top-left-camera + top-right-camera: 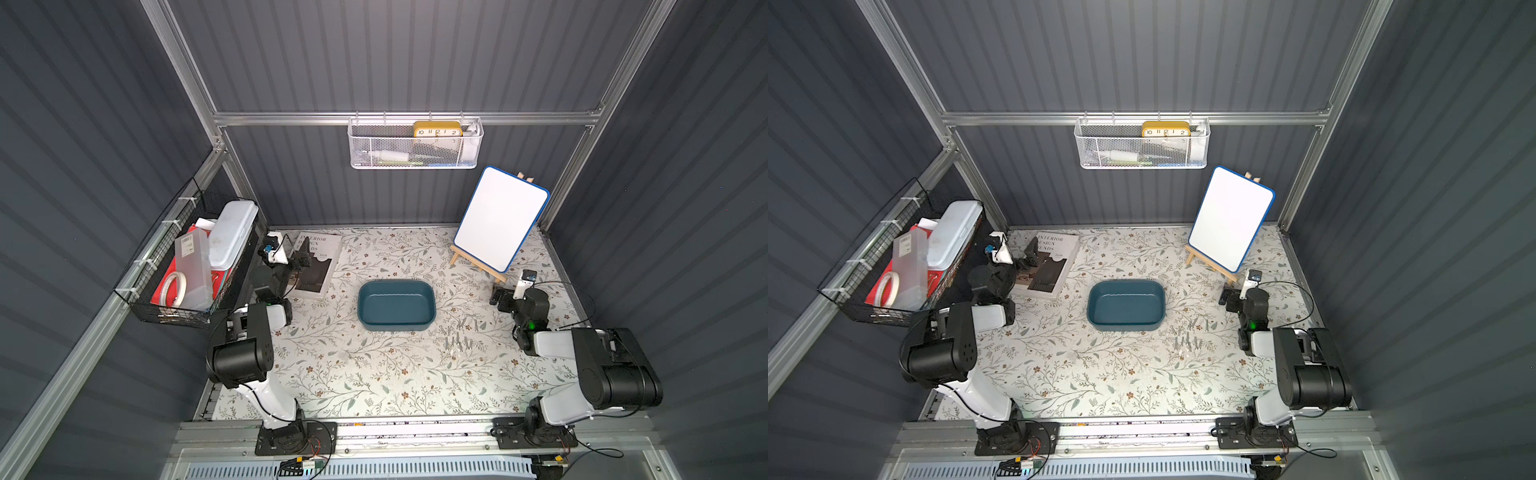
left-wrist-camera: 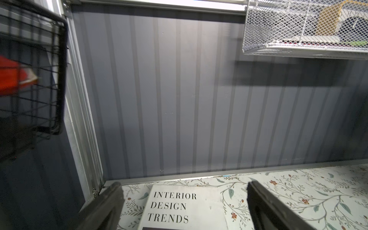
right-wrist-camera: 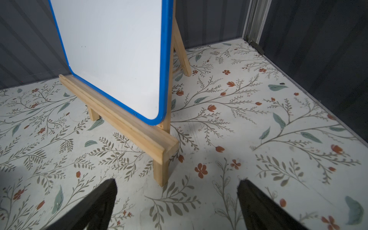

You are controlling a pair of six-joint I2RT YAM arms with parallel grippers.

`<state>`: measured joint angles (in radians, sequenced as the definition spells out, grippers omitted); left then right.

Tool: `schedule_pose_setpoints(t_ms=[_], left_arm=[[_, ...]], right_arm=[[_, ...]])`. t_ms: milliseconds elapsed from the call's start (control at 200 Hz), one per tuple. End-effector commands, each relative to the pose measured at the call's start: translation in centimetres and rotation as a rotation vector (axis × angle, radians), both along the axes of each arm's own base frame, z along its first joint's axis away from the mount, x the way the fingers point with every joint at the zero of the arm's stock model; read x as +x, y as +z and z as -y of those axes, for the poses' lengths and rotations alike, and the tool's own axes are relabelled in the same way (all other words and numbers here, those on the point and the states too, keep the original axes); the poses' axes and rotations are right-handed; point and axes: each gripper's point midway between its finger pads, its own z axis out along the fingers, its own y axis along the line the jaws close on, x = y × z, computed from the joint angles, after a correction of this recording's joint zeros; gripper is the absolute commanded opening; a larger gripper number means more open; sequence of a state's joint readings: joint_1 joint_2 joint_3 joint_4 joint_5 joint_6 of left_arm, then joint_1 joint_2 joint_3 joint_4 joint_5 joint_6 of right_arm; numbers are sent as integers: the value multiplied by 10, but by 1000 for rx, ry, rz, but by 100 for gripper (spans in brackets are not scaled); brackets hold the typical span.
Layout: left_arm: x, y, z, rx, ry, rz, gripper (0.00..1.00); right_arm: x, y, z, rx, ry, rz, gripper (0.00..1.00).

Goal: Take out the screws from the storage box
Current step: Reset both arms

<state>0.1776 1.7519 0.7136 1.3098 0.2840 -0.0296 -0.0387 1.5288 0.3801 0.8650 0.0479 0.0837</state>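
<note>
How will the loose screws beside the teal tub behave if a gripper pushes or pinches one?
The screws look thin, rigid and round-shanked, so a push would probably roll or scatter them. They lie flat on the table, close together, so a pinch may catch two or slip off. Small metal: likely light, not fragile.

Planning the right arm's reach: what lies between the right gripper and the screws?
Nothing: only bare floral tabletop separates the right gripper from the screws, as both top views show.

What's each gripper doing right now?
Left gripper: open, empty, over the book.
Right gripper: open, empty, by the easel.
</note>
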Motion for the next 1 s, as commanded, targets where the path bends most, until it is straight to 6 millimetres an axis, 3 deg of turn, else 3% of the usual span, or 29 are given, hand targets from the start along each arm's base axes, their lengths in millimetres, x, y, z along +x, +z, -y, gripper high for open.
schedule_pose_setpoints(t_ms=[0, 150, 225, 275, 365, 996], left_arm=[[-25, 18, -5, -20, 42, 93, 99], [-48, 19, -13, -31, 119, 151, 99], [-71, 22, -9, -37, 143, 250, 99], [-58, 18, -10, -55, 164, 185, 99], [-52, 16, -23, -124, 235, 169, 99], [-55, 18, -25, -139, 249, 186, 99]], right_arm=[[4, 5, 0, -11, 7, 16, 99], [5, 5, -1, -12, 13, 13, 99], [5, 5, -1, -12, 14, 13, 99], [5, 4, -1, -13, 12, 11, 99], [5, 4, -1, -14, 11, 10, 99], [5, 5, -1, -14, 14, 12, 99]])
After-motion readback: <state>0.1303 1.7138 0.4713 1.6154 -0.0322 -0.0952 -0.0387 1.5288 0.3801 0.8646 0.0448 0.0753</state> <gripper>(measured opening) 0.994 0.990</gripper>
